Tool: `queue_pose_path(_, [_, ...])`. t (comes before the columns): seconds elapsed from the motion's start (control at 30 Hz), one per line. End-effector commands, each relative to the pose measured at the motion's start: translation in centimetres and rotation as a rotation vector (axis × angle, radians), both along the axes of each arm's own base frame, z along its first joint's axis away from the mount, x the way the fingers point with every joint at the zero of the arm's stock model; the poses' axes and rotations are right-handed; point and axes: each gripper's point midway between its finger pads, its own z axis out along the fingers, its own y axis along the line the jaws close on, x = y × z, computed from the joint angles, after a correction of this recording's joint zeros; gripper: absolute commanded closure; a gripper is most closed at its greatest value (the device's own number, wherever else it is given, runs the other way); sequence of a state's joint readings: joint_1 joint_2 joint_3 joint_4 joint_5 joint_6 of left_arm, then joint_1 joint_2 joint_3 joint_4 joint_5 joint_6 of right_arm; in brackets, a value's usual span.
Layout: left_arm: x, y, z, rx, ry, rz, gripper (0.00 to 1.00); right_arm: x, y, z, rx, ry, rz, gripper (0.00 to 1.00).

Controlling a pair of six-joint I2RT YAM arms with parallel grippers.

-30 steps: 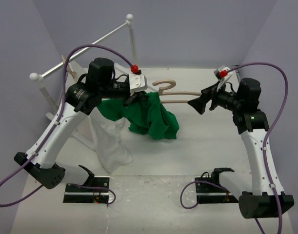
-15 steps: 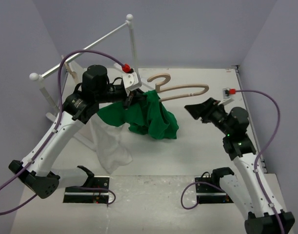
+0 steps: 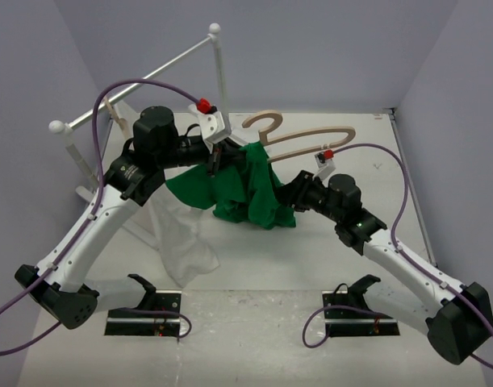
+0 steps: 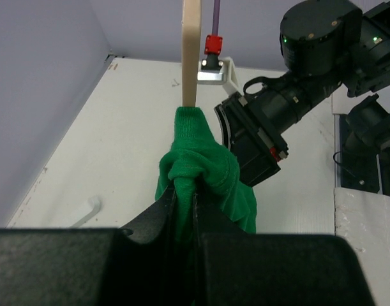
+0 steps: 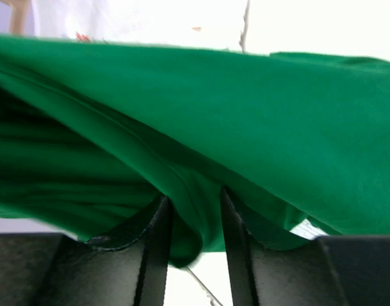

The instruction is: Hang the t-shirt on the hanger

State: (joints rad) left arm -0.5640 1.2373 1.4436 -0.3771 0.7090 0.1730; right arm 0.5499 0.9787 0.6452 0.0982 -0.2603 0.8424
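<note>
No legible text, no labels — no numbers (any view)

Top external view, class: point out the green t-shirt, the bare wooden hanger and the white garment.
green t-shirt (image 3: 250, 193), top external view, middle of bunched cloth.
bare wooden hanger (image 3: 347, 132), top external view, tip of uncovered arm.
white garment (image 3: 181, 234), top external view, hanging lower part.

Bare table (image 3: 379, 129) opens right of the hanger (image 3: 345, 133); the rack (image 3: 219, 72) and white garment (image 3: 181, 234) wall off the left, the hanging shirt (image 3: 246, 189) blocks the middle.
</note>
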Motion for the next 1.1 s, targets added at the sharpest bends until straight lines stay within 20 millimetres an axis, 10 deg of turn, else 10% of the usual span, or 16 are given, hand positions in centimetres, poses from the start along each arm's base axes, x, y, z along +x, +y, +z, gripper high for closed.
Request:
queue_pose_path(0.0, [-0.3,0.4,3.7,-0.087,-0.099,0.014,1.00,0.8,-0.3,-0.8,-0.036,-0.026,-0.062,0.75])
queue_pose_path(0.1, [0.0,0.7,3.8,-0.085,-0.101,0.045,1.00,1.4,-2.9,-2.0,-0.122,-0.023,-0.169,1.00])
queue_pose_path(0.3, [-0.1,1.7,5.0,-0.097,-0.125,0.099,1.00,4.3,-12.3,-1.8,-0.249,-0.003,-0.377,1.00])
queue_pose_path(0.57, [-1.8,1.8,3.9,-0.056,-0.169,0.011,1.00,7.9,-19.0,6.9,-0.342,-0.060,-0.441,1.00])
queue_pose_path(0.87, [-0.9,1.7,-0.9,0.084,-0.118,-0.009,1.00,8.4,-19.8,17.1,-0.445,-0.186,-0.384,1.00])
queue_pose_path(1.07, [-0.8,0.5,-1.7,0.092,-0.068,-0.074,1.00,6.8,-15.2,19.3,-0.373,-0.264,-0.155,0.98])
